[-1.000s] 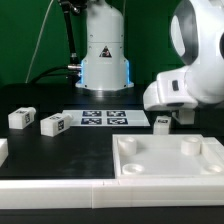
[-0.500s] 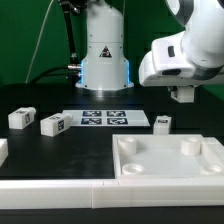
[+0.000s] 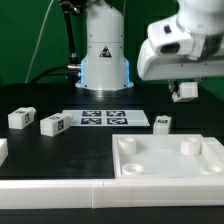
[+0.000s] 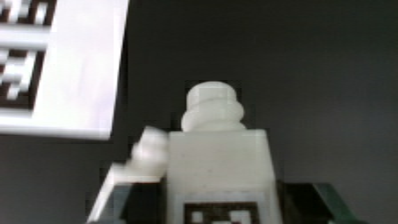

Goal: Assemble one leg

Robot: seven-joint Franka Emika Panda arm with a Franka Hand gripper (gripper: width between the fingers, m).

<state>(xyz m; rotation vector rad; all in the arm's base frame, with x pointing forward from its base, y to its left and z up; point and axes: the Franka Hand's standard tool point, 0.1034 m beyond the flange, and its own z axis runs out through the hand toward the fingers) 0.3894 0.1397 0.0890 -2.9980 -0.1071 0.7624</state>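
Observation:
My gripper (image 3: 185, 91) is shut on a leg (image 3: 186, 90), a small white block, and holds it in the air above the table, towards the exterior view's right. In the wrist view the held leg (image 4: 215, 150) fills the space between the dark fingers (image 4: 306, 203), peg end pointing away and its tag near the gripper (image 4: 215, 206). A second leg (image 3: 162, 122) lies on the table just below, at the end of the marker board. Two more legs (image 3: 22, 117) (image 3: 54, 124) lie at the exterior view's left.
The large white tray-like piece (image 3: 170, 170) with round corner sockets lies at the front right. The marker board (image 3: 105, 118) lies in the middle and also shows in the wrist view (image 4: 71, 70). The robot base (image 3: 104, 60) stands behind it. A white edge runs along the front.
My gripper has risen from table height beside the second leg, carrying the held leg up with it. The other legs and the tray-like piece have not moved.

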